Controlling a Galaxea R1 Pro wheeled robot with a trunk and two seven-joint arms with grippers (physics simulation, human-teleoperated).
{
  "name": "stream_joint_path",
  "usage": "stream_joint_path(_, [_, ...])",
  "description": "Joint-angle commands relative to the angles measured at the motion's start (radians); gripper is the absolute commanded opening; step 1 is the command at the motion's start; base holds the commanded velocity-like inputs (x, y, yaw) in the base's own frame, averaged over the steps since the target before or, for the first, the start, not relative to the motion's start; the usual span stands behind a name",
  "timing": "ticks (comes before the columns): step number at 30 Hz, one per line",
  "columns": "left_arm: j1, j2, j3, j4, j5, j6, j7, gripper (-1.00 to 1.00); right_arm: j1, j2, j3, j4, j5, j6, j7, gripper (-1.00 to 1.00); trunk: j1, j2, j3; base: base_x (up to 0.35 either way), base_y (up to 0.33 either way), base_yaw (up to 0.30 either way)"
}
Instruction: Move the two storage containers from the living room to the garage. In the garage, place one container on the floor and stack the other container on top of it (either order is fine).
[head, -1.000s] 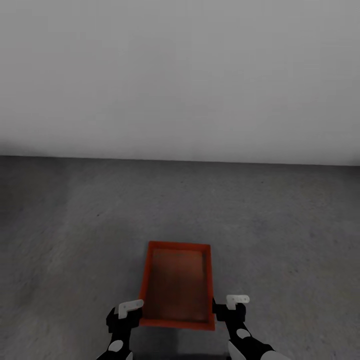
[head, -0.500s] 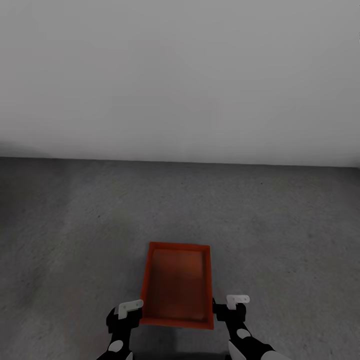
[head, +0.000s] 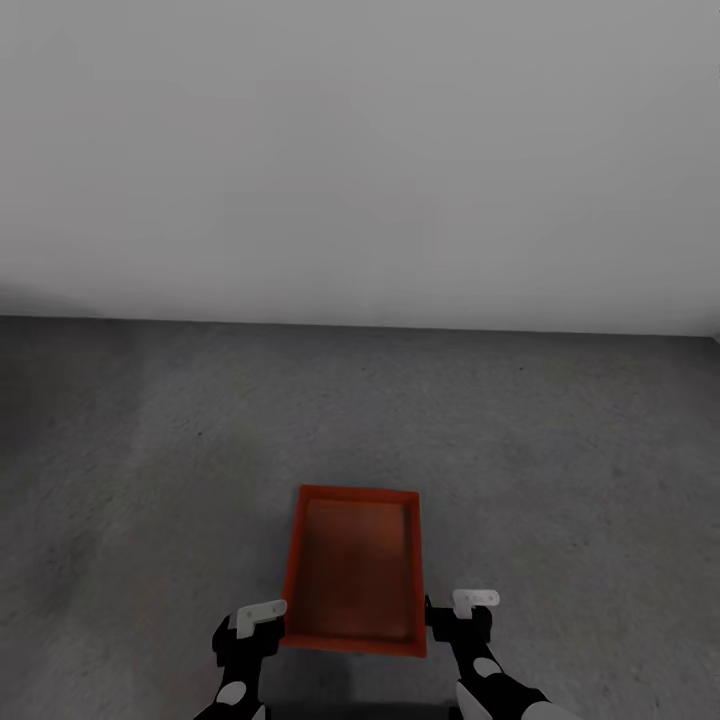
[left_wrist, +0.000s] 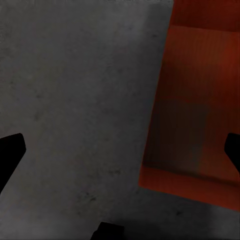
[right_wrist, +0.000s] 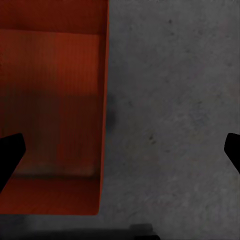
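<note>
Container (head: 355, 572) unmoved on the floor (head: 560, 450); left pincer (head: 262, 612) and right pincer (head: 474, 599) stay spread beside it.

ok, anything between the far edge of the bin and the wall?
Nothing: in the head view only bare grey floor runs from the orange bin to the white wall.

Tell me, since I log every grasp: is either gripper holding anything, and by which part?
Nothing is held. Both sets of jaws stand open, one each side of the storage container, which rests on the floor; its side walls lie between the open jaws, ungripped.
</note>
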Motion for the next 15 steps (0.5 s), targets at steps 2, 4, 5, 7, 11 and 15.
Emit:
stream_joint_path(2, [-0.001,0.0,-0.009,0.004,0.009,-0.015,0.005,1.0,-0.001,0.0,0.009,0.001,-0.007,-0.003,-0.005,1.0,0.0,0.0,-0.001,0.0,0.0,0.0])
stream_joint_path(4, [-0.001,-0.001,-0.009,0.008,0.009,-0.059,0.008,1.0,-0.001,0.0,0.009,0.001,-0.007,-0.003,-0.005,1.0,0.0,0.0,-0.001,0.0,0.0,0.0])
stream_joint_path(5, [-0.001,-0.002,-0.009,0.01,0.009,-0.073,0.011,1.0,-0.001,0.0,0.009,0.001,-0.007,-0.003,-0.005,1.0,0.0,0.0,-0.001,0.0,0.0,0.0])
stream_joint_path(7, [0.0,-0.005,-0.009,0.015,0.008,-0.089,0.016,1.0,-0.001,0.0,0.009,0.001,-0.007,-0.003,-0.005,1.0,0.0,0.0,-0.001,0.0,0.0,0.0])
stream_joint_path(11, [0.0,-0.008,-0.008,0.029,0.009,-0.096,0.019,1.0,-0.001,0.0,0.009,0.001,-0.007,-0.003,-0.005,1.0,0.0,0.0,-0.001,0.0,0.0,0.0])
stream_joint_path(15, [0.0,-0.01,-0.007,0.033,0.015,-0.098,0.023,1.0,-0.001,0.0,0.009,0.001,-0.006,-0.003,-0.005,1.0,0.0,0.0,-0.001,-0.016,0.023,0.0])
